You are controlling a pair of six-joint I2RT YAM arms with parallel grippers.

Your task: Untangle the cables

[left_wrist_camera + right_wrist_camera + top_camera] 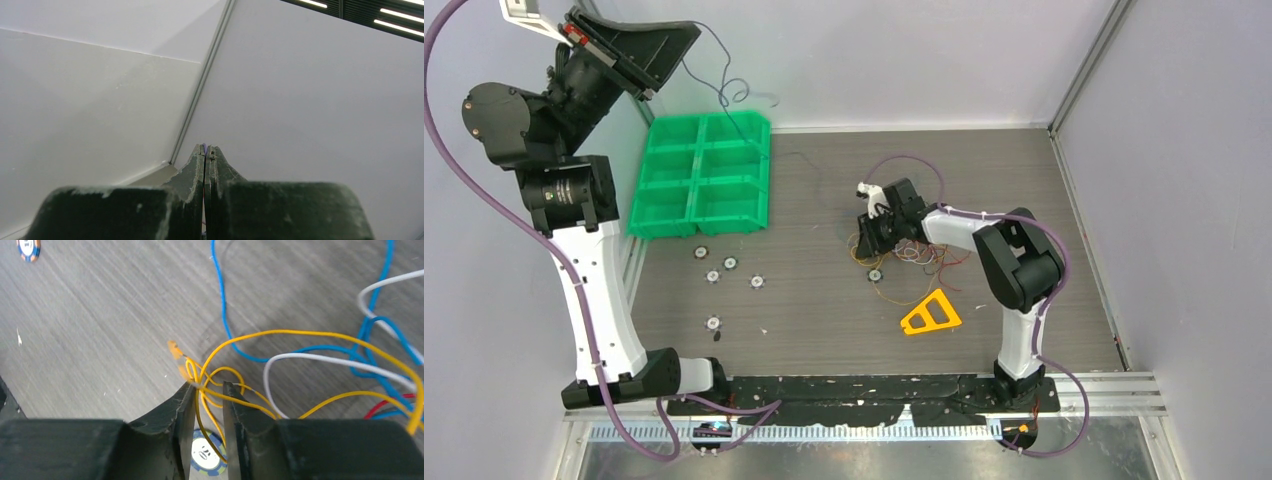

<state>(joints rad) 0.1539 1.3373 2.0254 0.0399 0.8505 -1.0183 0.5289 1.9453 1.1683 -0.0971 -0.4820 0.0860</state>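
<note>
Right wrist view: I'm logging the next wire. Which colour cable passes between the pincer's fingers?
The yellow cable: it loops between the fingers of the right pincer; the blue cable, white cable and red cable lie beyond it.

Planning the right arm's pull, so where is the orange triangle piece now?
In the top view, the orange triangle piece lies on the table's right half, just nearer the arms than the cables, left of the right arm's upright link.

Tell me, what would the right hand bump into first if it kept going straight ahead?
The yellow cables: their tangled loops sit right between the fingertips of the right hand. Past them is the grey table, though how far is hard to judge.
</note>
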